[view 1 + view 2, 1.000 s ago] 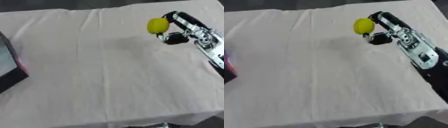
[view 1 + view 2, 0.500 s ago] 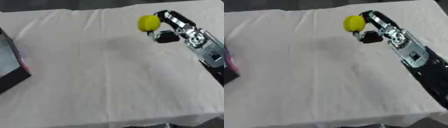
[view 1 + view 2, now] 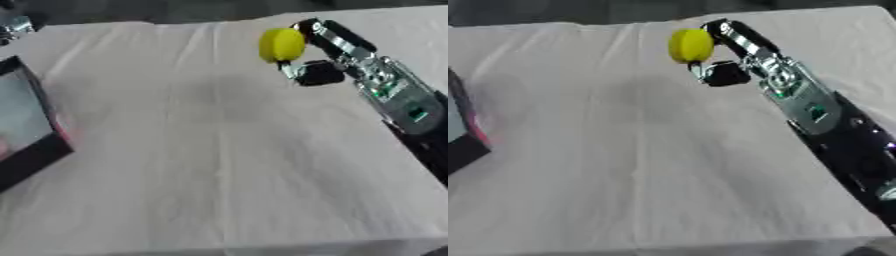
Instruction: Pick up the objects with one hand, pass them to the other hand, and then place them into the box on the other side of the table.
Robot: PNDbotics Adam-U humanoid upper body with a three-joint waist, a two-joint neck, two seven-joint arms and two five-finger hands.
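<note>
Fingers (image 3: pixel 308 31) of right hand (image 3: pixel 325 55) pinch smooth round yellow cylinder (image 3: pixel 281 45) above wrinkled white cloth (image 3: pixel 219 150); dark box (image 3: pixel 26 132) at left.

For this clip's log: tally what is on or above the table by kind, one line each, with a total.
Yellow round object, held in the right robot hand: 1
Dark box at the table's left edge: 1
White cloth-covered table: 1
Robot hands in view: 2 (the right; part of the left hand shows)
Total: 5
</note>
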